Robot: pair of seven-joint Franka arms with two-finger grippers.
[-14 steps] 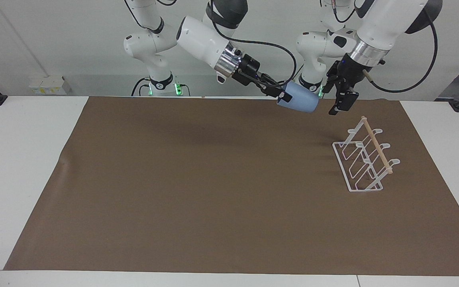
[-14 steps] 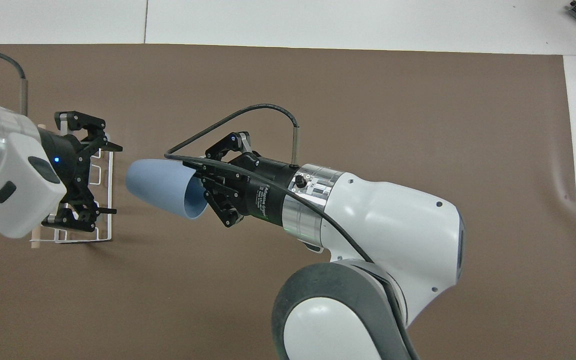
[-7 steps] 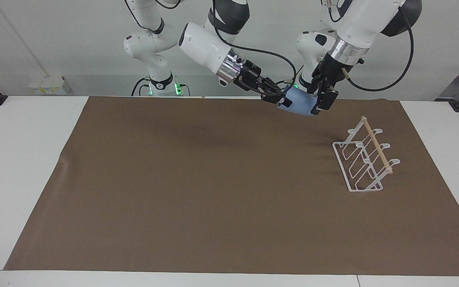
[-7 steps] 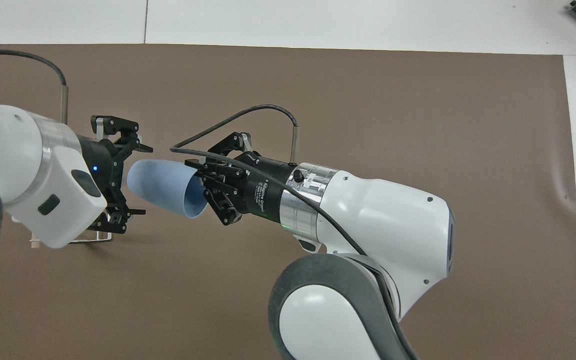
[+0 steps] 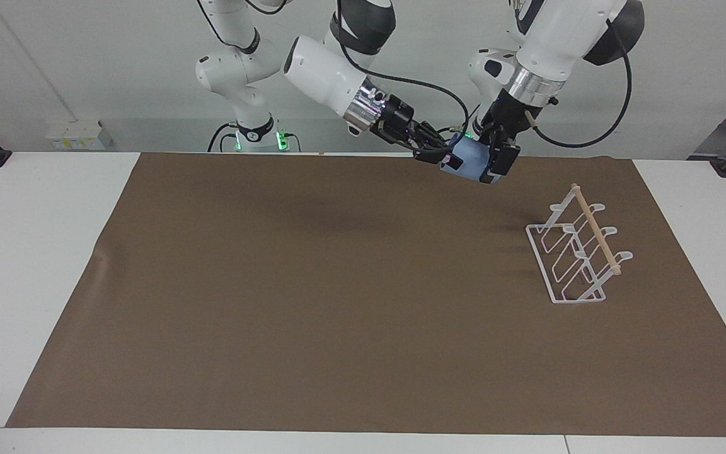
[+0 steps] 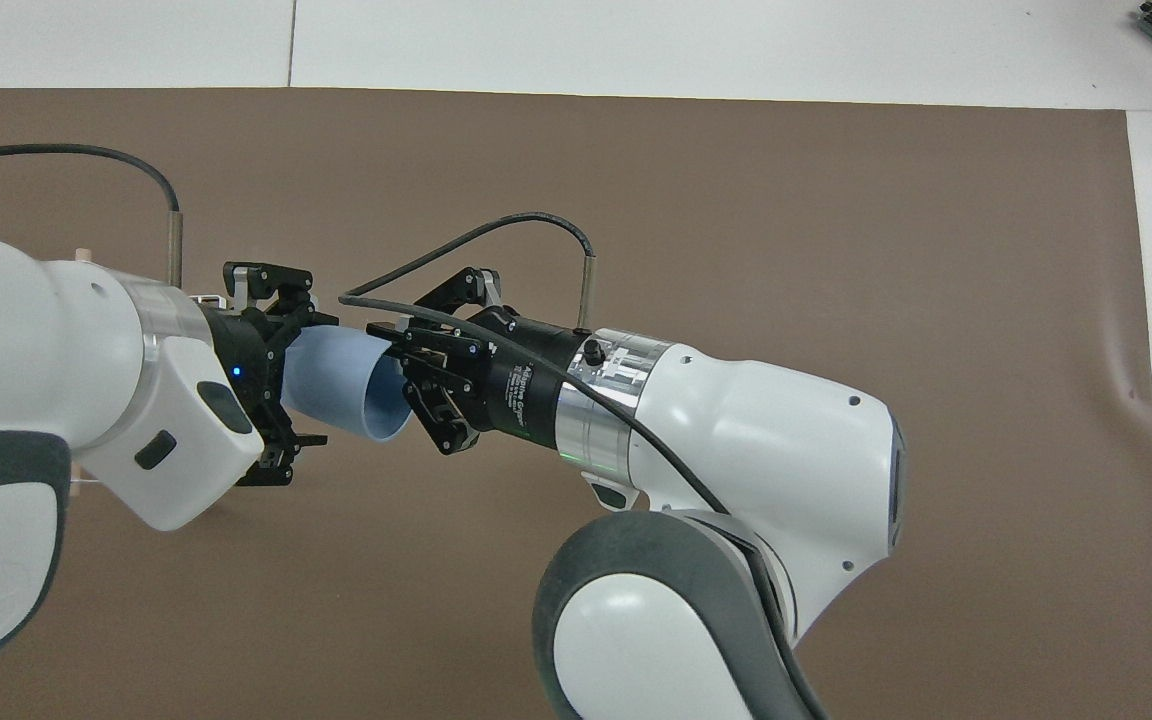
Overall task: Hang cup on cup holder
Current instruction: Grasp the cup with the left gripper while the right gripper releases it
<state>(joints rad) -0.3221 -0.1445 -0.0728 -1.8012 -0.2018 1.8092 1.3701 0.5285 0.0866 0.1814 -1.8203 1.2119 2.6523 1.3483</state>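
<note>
The right gripper (image 5: pixel 448 156) is clamped on the rim of the light-blue cup (image 5: pixel 470 164), one finger inside the mouth and one outside, holding it tipped on its side in the air above the brown mat (image 5: pixel 338 302). The left gripper (image 5: pixel 495 165) straddles the cup's closed base end, a finger on either flank, though whether those fingers are pressing the cup cannot be told. The white wire cup holder (image 5: pixel 577 252) with its wooden dowel stands on the mat toward the left arm's end, well apart from both grippers and below them.
</note>
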